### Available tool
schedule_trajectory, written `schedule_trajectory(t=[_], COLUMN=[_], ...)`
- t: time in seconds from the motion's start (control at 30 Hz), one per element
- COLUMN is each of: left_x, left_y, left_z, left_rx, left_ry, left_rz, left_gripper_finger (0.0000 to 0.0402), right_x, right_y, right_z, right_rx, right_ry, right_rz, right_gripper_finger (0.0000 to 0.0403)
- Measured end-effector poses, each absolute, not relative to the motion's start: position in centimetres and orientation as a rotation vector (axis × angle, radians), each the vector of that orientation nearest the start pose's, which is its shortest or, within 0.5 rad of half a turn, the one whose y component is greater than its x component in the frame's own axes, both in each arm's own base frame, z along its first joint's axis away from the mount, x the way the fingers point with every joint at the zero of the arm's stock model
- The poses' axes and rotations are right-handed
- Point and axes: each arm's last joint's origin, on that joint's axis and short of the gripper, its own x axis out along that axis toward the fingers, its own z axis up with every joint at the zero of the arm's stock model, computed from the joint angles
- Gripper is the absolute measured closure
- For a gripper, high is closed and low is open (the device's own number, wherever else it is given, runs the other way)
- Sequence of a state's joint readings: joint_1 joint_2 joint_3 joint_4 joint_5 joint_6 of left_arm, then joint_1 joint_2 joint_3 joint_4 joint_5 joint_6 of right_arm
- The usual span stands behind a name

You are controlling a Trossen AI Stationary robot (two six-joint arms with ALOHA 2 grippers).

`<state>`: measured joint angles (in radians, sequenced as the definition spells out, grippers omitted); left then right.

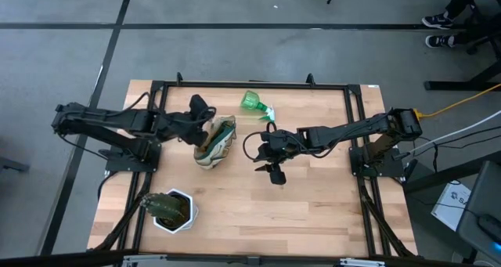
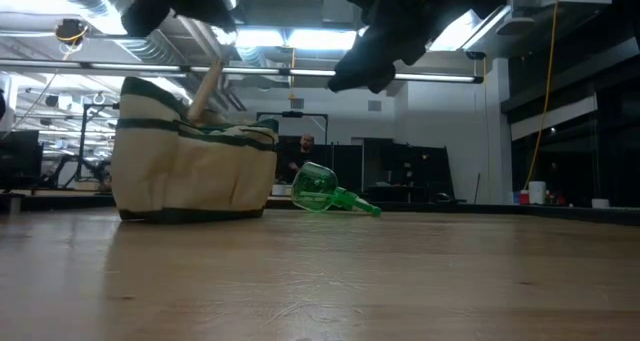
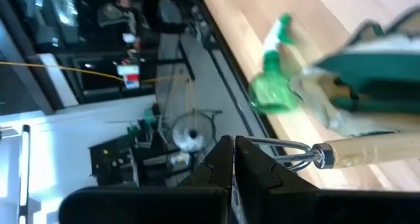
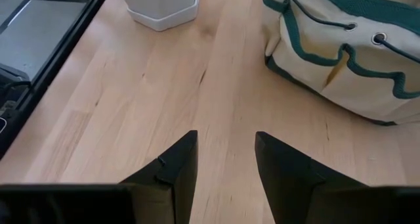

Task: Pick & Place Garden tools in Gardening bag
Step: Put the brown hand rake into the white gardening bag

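Standing near the middle of the light wooden table (image 1: 313, 212), toward its left half: small cream fabric gardening bag with dark green trim (image 1: 215, 142), side pockets facing outward. Hovering right over the bag's open top: left gripper (image 1: 205, 123), fingers pressed together and pinching the metal head of a wooden-handled little rake (image 3: 367, 150); handle slanting up out of the bag in the low view. Lying on its side at the far edge of the table, just beyond the bag and apart from it: green translucent plastic spray bottle (image 1: 257, 104). Hanging above bare wood right of the bag, well clear of the surface: right gripper (image 1: 273, 170), fingers standing apart and holding nothing. Sitting at the near left corner: white hexagonal pot with green plant (image 1: 172, 211).
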<state>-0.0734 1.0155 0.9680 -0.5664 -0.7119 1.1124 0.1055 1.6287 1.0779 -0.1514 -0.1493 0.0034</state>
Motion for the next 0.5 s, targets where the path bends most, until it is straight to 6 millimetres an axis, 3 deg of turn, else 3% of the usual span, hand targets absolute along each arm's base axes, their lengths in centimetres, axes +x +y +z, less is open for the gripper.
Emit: schedule_trajectory(t=[0.23,0.5], left_x=[20.52,20.62], left_y=[1.15,0.98], left_z=[31.64,31.56], left_rx=[1.342,1.296], left_ry=[1.025,0.98], left_rz=[0.298,0.248], left_gripper_finger=[0.0398,0.0398], right_x=[34.65,34.66], right_y=[4.09,4.09], right_z=[22.76,22.76], right_rx=[0.019,0.027], right_ry=[0.706,0.706], right_rz=[0.243,0.24], right_gripper_finger=[0.0247,0.0247])
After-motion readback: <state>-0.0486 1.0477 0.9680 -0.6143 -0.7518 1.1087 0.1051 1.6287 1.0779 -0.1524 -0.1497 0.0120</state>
